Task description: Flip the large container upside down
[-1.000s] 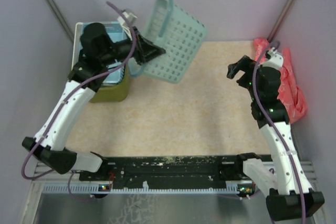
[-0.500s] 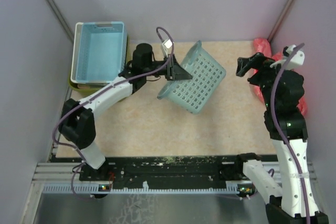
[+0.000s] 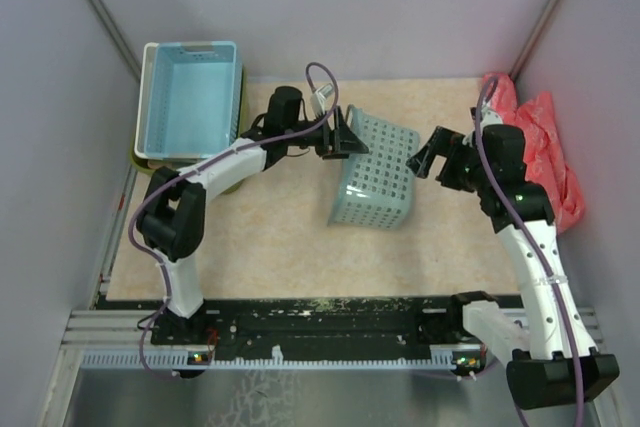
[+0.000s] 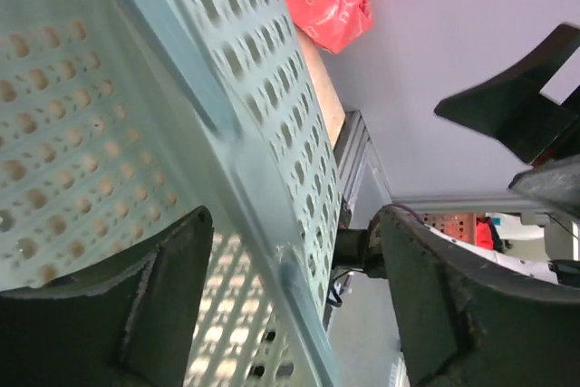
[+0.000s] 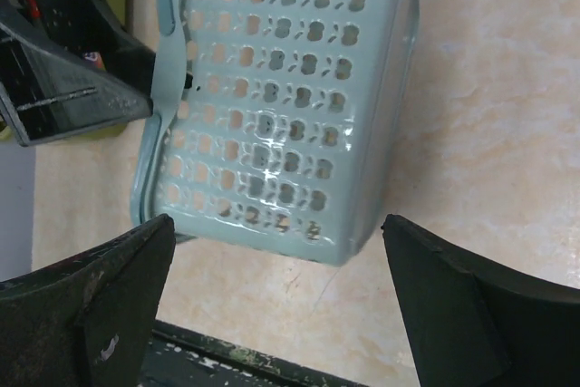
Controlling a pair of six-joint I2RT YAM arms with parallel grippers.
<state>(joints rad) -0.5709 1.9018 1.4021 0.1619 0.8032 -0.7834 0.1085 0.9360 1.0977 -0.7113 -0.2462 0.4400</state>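
**Top external view.** The left gripper [image 3: 345,135] is open around the rim of the small pale teal perforated plastic basket [image 3: 375,175]. A second ago it was holding this basket high, up by the far-left stack. It has now lowered it, mouth tipped down, toward the beige table [image 3: 280,237]. The right gripper [image 3: 427,154] has swung in and is hovering just right of the basket, fingers spread and empty. The large olive-green plastic tub [image 3: 228,185] is sitting well left of the basket, with the pale blue rectangular tray [image 3: 188,112] nested inside it. Judged from this, one obstruction is cleared, the tray remains, and the tub is not yet turned.

**Left wrist view.** Both fingers are straddling the basket's rim. Their tips are visible, and the basket wall is filling most of the view.

**Right wrist view.** Only an olive corner of the tub is showing, up-left of the basket. Whether the basket is touching the table cannot be confirmed. The tub's slotted sides are mostly hidden.
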